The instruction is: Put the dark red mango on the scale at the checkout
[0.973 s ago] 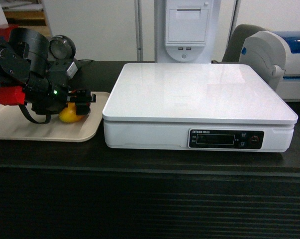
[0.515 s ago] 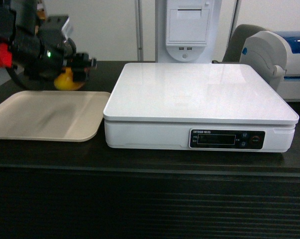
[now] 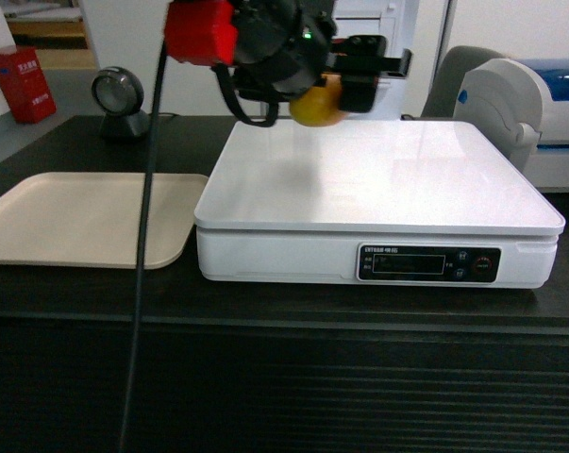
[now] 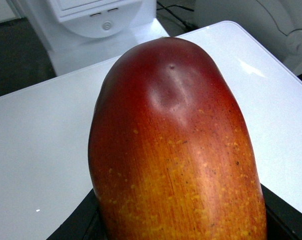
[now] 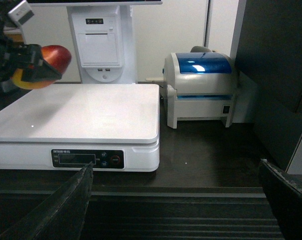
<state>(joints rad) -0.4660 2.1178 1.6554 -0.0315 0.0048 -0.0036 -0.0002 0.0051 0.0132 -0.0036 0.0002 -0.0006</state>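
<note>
My left gripper (image 3: 345, 90) is shut on the dark red mango (image 3: 319, 106), holding it in the air above the back left part of the white scale (image 3: 378, 179). The left wrist view is filled by the mango (image 4: 176, 150), red at its far end and orange near the black fingers (image 4: 75, 225), with the scale's platform (image 4: 35, 150) below it. The right wrist view shows the mango (image 5: 43, 65) held at the far left above the scale (image 5: 80, 115). My right gripper (image 5: 176, 200) is open and empty, low in front of the ribbed checkout (image 5: 191, 220) panel.
A beige tray (image 3: 86, 217) lies on the counter left of the scale. Behind the scale stands a white receipt printer post (image 3: 355, 57), and a blue-topped label printer (image 5: 201, 90) stands to its right. A round scanner (image 3: 117, 99) sits at the back left.
My left arm has lifted the mango off the tray and carried it right, from above the tray's back edge to above the scale's rear left part.
</note>
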